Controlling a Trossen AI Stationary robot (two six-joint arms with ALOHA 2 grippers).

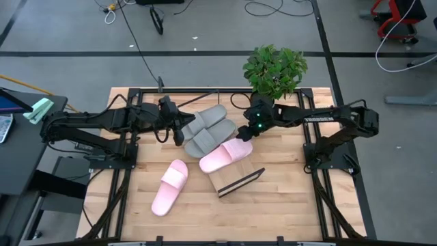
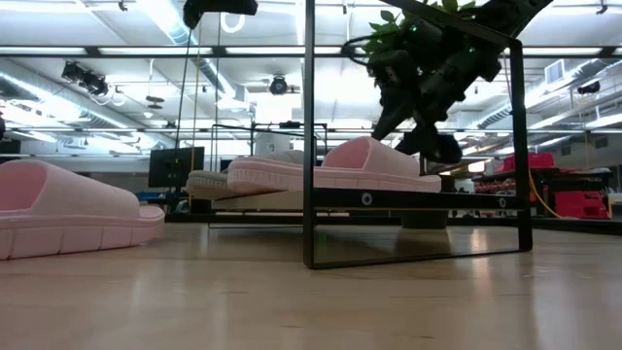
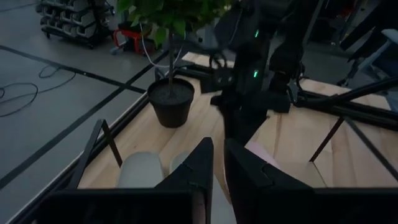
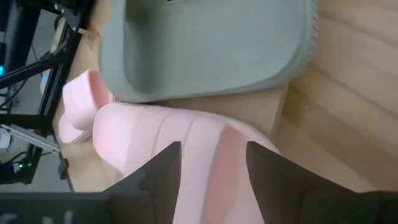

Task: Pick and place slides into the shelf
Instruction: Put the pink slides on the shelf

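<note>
The shelf (image 1: 235,179) stands slantwise in the middle of the table, its black end frame (image 2: 309,136) close to the low camera. Two grey slides (image 1: 207,130) and one pink slide (image 1: 226,155) lie soles down on its board. The second pink slide (image 1: 169,186) lies on the tabletop to the near left. My right gripper (image 4: 211,165) is open and hangs just above the shelved pink slide's end (image 2: 413,160), one finger over each side. My left gripper (image 1: 180,130) is by the grey slides' left end, fingers almost together (image 3: 217,165), holding nothing.
A potted plant (image 1: 275,68) stands at the table's far edge behind my right arm; its pot (image 3: 171,102) shows in the left wrist view. Bare board is left at the shelf's near end (image 1: 229,179). Open tabletop lies to the near right (image 1: 287,205).
</note>
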